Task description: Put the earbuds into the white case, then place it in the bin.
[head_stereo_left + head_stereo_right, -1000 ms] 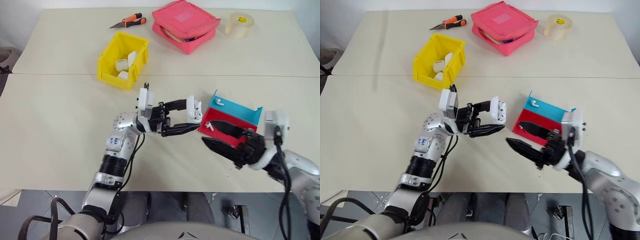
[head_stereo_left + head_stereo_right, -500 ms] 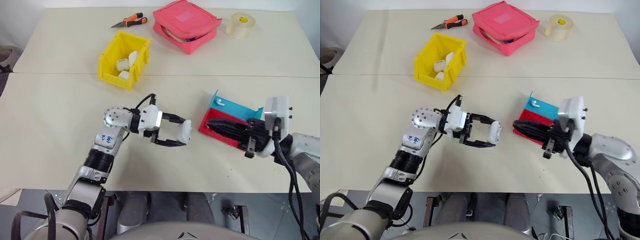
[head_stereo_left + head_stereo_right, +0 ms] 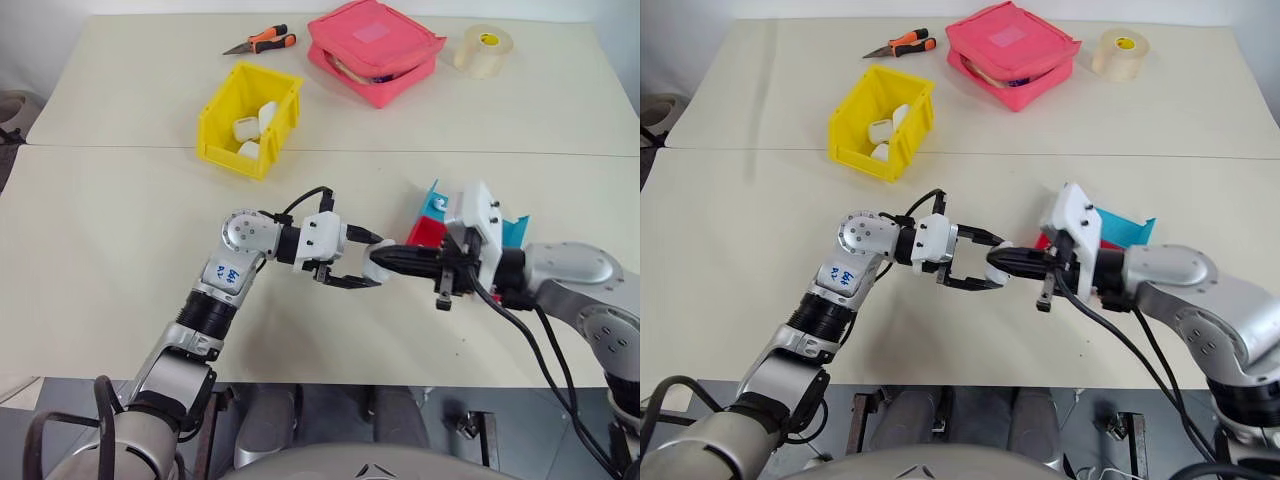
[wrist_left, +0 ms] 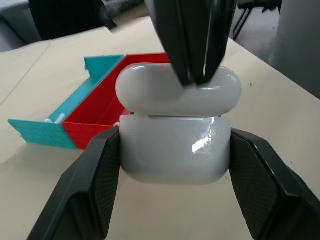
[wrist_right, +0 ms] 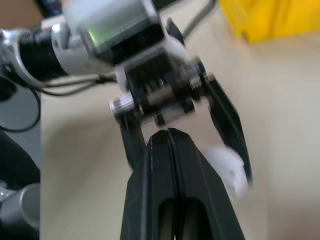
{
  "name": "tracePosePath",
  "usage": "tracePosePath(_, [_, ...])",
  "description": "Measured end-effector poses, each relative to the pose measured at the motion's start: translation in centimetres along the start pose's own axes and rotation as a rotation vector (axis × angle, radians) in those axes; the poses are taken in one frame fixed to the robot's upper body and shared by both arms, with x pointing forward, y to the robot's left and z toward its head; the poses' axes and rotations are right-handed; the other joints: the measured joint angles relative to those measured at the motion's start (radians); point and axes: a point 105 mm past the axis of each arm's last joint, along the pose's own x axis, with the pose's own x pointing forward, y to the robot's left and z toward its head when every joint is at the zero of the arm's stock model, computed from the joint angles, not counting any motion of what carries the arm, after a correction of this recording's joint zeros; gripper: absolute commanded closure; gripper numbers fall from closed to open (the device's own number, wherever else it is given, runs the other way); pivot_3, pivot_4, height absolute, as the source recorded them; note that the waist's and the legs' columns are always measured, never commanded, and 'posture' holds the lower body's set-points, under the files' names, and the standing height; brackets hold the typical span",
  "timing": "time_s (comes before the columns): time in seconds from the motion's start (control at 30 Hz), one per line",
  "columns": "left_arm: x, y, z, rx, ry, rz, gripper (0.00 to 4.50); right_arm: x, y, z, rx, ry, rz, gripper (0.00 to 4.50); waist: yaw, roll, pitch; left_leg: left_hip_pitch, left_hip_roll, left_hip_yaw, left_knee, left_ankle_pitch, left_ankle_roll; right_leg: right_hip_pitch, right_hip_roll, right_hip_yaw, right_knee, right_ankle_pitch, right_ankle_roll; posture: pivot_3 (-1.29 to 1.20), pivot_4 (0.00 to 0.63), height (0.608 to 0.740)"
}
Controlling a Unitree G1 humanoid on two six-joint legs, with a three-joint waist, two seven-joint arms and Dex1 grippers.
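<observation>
My left gripper (image 3: 368, 262) is shut on the white case (image 4: 175, 150), one black finger on each side, holding it just above the table. The case's lid (image 4: 178, 92) lies over the body. My right gripper (image 3: 393, 259) is shut, reaching level from the right, and its tips rest on that lid. I cannot tell whether anything is pinched between them. One of the earbuds (image 4: 55, 119) lies in the blue half of the tray (image 4: 95, 120), behind my right wrist. The yellow bin (image 3: 222, 110) stands a little left of centre.
Look-alike white cases (image 3: 245, 128) lie inside the bin. A pink zip pouch (image 3: 372, 45), a tape roll (image 3: 479, 48) and orange-handled pliers (image 3: 258, 42) sit along the back of the table. The red and blue tray (image 3: 1123, 222) is right of centre.
My right gripper shut and moved left from over the red and blue tray to the case's lid. My left gripper sank a little and rolled, keeping hold of the case.
</observation>
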Motion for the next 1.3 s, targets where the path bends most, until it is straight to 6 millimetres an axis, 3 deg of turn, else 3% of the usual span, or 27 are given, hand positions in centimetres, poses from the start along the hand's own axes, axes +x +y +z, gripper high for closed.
tracePosePath(0.2, [-1.8, -0.2, 1.3, -0.038, -0.147, 0.075, 1.69, -2.9, -0.7, -1.9, 0.065, -0.021, -0.105, 4.48, 0.000, 0.000, 0.000, 0.001, 0.000, 0.000, 0.000, 0.000, 0.000, 0.001, 0.000, 0.000, 0.001, 0.000, 0.000, 0.00, 0.150, 0.740])
tracePosePath(0.37, [-5.0, -0.8, 0.6, -0.142, -0.191, 0.221, 1.69, -4.4, -1.0, -0.5, 0.031, -0.194, -0.158, 2.92, -0.004, 0.000, 0.000, 0.002, 0.001, 0.001, 0.000, 0.000, 0.000, 0.001, 0.000, 0.001, 0.001, 0.000, 0.000, 0.00, 0.150, 0.740])
tracePosePath(0.63, [-12.1, 0.8, -0.4, -0.293, -0.218, 0.779, 1.69, -4.6, -0.8, 1.3, -0.143, -0.354, -0.222, 0.14, 0.000, 0.000, 0.000, 0.003, 0.001, -0.001, 0.000, 0.000, 0.000, 0.001, 0.000, 0.002, 0.002, 0.000, 0.000, 0.00, 0.150, 0.740])
tracePosePath(0.83, [-15.6, 2.4, -0.6, -0.328, -0.195, 1.037, 1.69, -4.6, -0.8, 1.7, -0.223, -0.370, -0.246, 0.03, 0.002, 0.000, 0.000, 0.002, 0.000, 0.000, 0.000, 0.000, -0.001, 0.001, 0.000, 0.002, 0.001, 0.000, 0.000, 0.00, 0.150, 0.740])
tracePosePath(1.07, [-18.2, 10.7, 0.5, -0.398, -0.162, 1.241, 1.69, -4.0, -1.0, 1.3, -0.253, -0.342, -0.246, 0.03, 0.001, -0.002, -0.001, 0.003, -0.001, 0.001, 0.000, 0.000, -0.001, 0.000, 0.000, 0.002, 0.002, 0.000, 0.000, 0.00, 0.150, 0.740])
tracePosePath(1.27, [-18.3, 15.0, -1.1, -0.449, -0.049, 1.291, 1.69, -3.3, -1.2, 0.9, -0.248, -0.329, -0.236, 0.03, -0.005, -0.003, 0.000, 0.003, -0.001, 0.003, -0.002, 0.000, -0.001, -0.001, 0.000, 0.001, 0.001, 0.000, 0.000, 0.00, 0.150, 0.740])
tracePosePath(1.3, [-18.1, 15.3, -1.3, -0.450, -0.029, 1.285, 1.34, -3.2, -1.2, 0.9, -0.252, -0.326, -0.237, 0.00, -0.005, -0.003, 0.000, 0.003, -0.001, 0.003, -0.002, 0.000, -0.001, -0.001, 0.000, 0.001, 0.001, 0.000, 0.000, 0.00, 0.150, 0.740])
